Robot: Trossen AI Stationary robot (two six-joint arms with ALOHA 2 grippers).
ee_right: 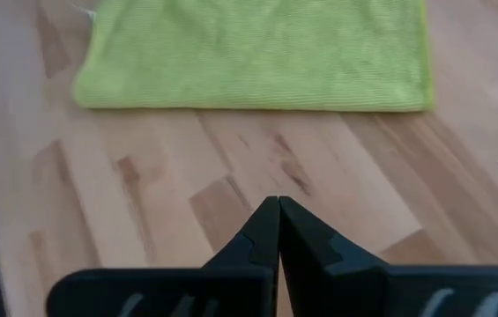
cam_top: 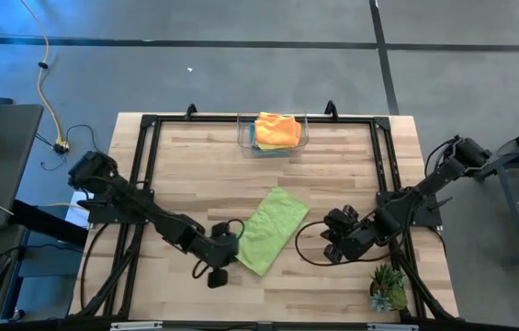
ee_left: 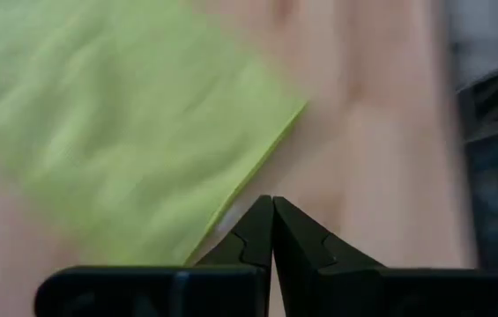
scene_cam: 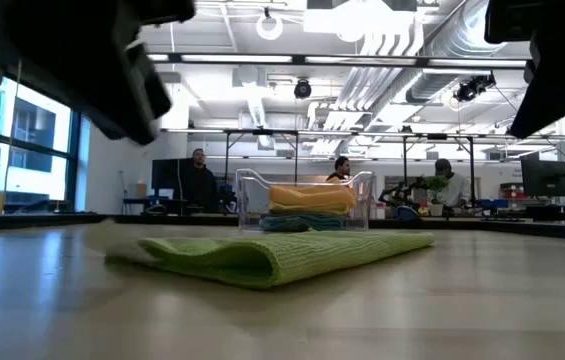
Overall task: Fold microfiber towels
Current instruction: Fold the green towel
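A lime green microfiber towel (cam_top: 273, 228) lies folded in a long rectangle, flat on the wooden table near its middle; it also shows in the low view (scene_cam: 272, 255), the left wrist view (ee_left: 116, 123) and the right wrist view (ee_right: 257, 53). My left gripper (cam_top: 226, 260) is shut and empty, just left of the towel's near end. My right gripper (cam_top: 330, 248) is shut and empty, to the towel's right. An orange towel (cam_top: 278, 129) lies on top of yellow and teal ones in a clear bin. The grey towel is out of view.
The clear plastic bin (cam_top: 245, 138) stands at the table's far edge, middle. A small green spiky plant (cam_top: 388, 287) stands at the near right corner. A black frame (cam_top: 149, 165) runs around the table. People sit in the room beyond the table (scene_cam: 198, 175).
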